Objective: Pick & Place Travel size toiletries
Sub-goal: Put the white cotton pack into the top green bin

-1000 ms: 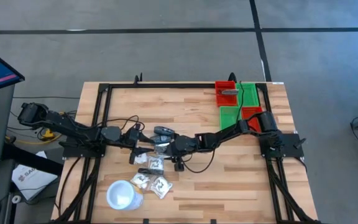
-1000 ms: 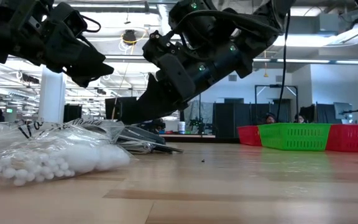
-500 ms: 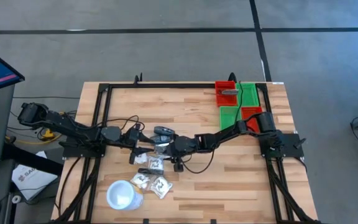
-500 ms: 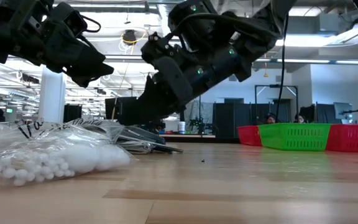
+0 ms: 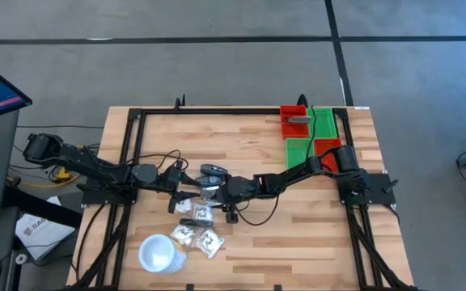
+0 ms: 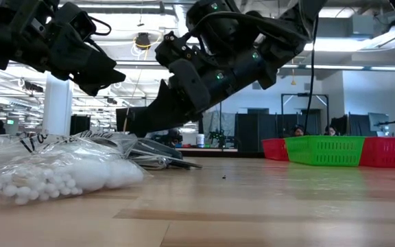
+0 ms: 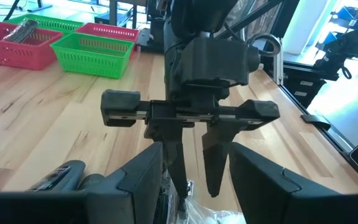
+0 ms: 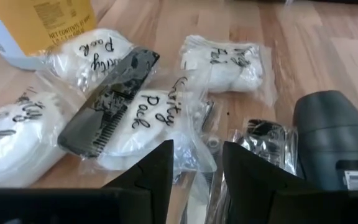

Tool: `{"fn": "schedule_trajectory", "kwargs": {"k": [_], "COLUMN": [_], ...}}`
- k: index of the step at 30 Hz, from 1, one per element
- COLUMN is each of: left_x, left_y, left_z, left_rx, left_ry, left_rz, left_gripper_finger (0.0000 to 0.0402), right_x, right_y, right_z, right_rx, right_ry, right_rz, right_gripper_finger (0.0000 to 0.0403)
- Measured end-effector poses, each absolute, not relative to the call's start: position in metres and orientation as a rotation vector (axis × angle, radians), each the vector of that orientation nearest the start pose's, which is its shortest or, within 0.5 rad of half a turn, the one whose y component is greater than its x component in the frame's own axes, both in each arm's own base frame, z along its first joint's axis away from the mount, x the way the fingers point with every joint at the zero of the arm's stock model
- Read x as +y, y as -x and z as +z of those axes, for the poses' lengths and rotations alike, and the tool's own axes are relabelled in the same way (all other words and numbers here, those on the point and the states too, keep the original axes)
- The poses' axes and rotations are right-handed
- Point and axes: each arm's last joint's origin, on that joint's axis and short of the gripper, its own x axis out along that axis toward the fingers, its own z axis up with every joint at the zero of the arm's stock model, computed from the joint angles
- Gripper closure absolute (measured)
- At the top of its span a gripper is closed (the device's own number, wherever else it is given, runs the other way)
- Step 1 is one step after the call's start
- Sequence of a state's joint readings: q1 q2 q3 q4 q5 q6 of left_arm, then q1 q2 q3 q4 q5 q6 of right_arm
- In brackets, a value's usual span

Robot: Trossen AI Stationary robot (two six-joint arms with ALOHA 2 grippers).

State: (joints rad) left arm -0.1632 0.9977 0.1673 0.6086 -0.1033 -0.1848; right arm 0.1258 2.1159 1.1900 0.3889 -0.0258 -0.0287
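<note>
Several sachets [image 8: 138,118] lie just beyond the right gripper's [image 8: 194,165] parted fingers.

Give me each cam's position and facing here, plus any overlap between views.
High: overhead, straight down; both arms meet mid-table over the sachets.
Low: table height, looking level into the room; both arms hang above a sachet.
Left wrist: faces the right claw, open, and the baskets; own fingers below.
Right wrist: looks down on sachets and a black comb; own fingers apart.
Shared: baskets in high, low, left wrist.
</note>
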Motion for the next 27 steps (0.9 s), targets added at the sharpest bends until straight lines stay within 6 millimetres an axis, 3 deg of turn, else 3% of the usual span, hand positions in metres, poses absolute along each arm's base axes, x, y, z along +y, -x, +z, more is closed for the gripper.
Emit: {"fn": "schedule_trajectory", "kwargs": {"k": [27], "left_x": [-0.0264], "left_y": [-0.1787], "left_z": [0.1637], "left_rx": [0.225], "left_ry": [0.155], "left_rz": [-0.039], "left_gripper_finger": [0.0224], "right_x": [0.0544], "right_y": [-0.4325], "right_z": [0.1215], "right_rx": [0.521], "right_ry": [0.024], "right_rz": [0.146], "right_gripper_finger": [0.028]}}
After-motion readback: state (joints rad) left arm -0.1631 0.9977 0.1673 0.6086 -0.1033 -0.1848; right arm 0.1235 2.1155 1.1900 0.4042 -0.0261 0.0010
